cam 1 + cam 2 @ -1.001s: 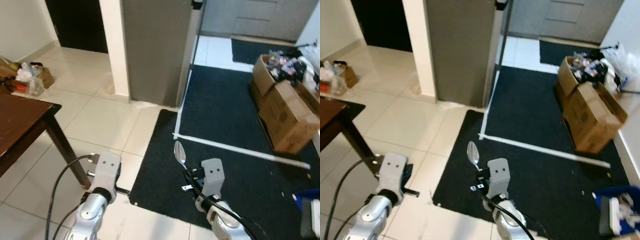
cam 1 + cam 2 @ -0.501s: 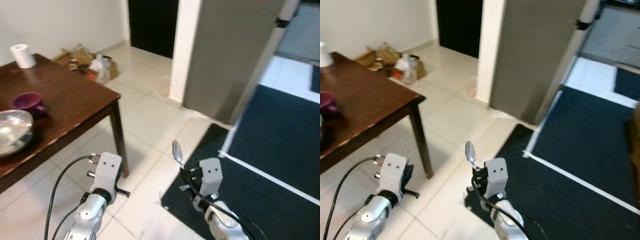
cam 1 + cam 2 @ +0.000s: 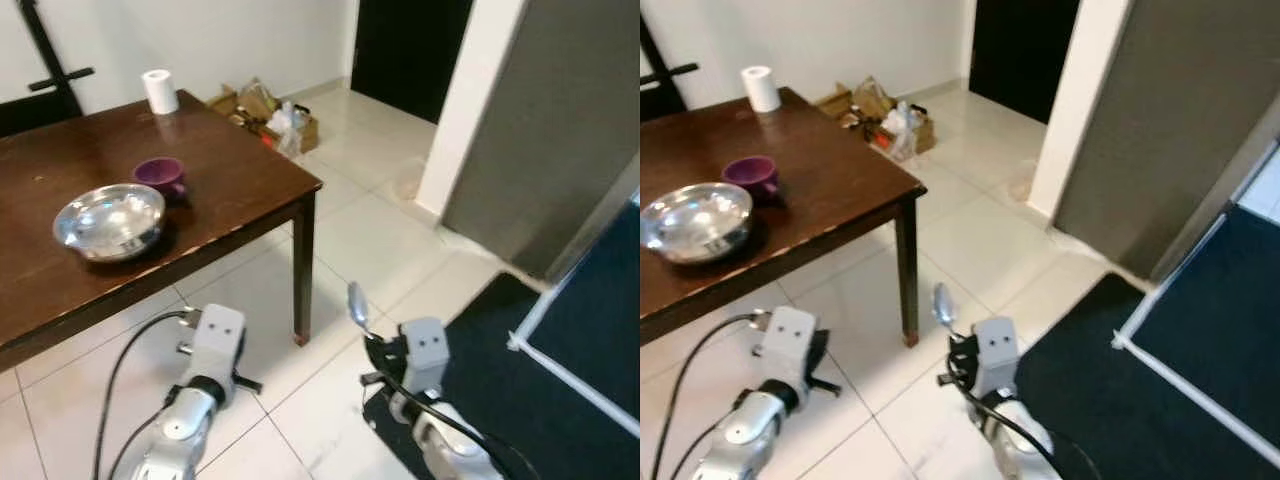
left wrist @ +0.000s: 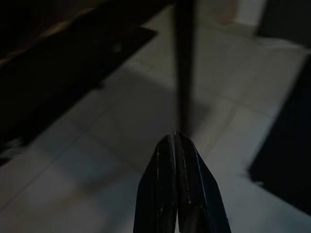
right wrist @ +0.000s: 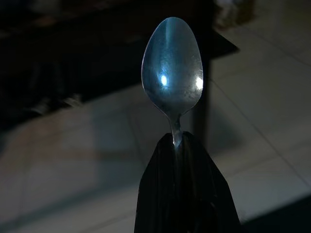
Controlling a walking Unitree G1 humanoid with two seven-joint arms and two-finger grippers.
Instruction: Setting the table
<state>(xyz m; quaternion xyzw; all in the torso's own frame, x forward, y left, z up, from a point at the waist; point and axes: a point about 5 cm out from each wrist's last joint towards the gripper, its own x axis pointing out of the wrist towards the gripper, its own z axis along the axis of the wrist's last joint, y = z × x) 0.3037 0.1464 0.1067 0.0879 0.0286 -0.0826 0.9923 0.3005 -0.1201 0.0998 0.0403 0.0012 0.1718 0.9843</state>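
Right tool (image 5: 177, 141) is clamped on the handle of a spoon (image 5: 171, 73), which stands upright with its bowl above the fingertips and its long axis pointing up and slightly forward, carried at about table-top height over the tiled floor (image 3: 380, 240). Left tool (image 4: 176, 141) has its fingers pressed together on nothing and rides idle beside the other arm. The table (image 3: 240, 190) lies ahead and to the robot's left, well apart from the spoon, its top about level with the right tool's fingers; a metal bowl (image 3: 108, 218) and a purple cup (image 3: 160, 174) sit near each other on it, with a paper roll (image 3: 156, 90) at the far edge. The table's corner leg (image 3: 303, 265) stands between the two arms in the head view, so the left arm is nearer the table, though the spoon is in the right. Compared with the earlier pictures, the camera has swung left: the dark mat (image 3: 560, 400) has slid to the right edge, and more of the table has come into view. The spoon sits in the right tool as it did then.
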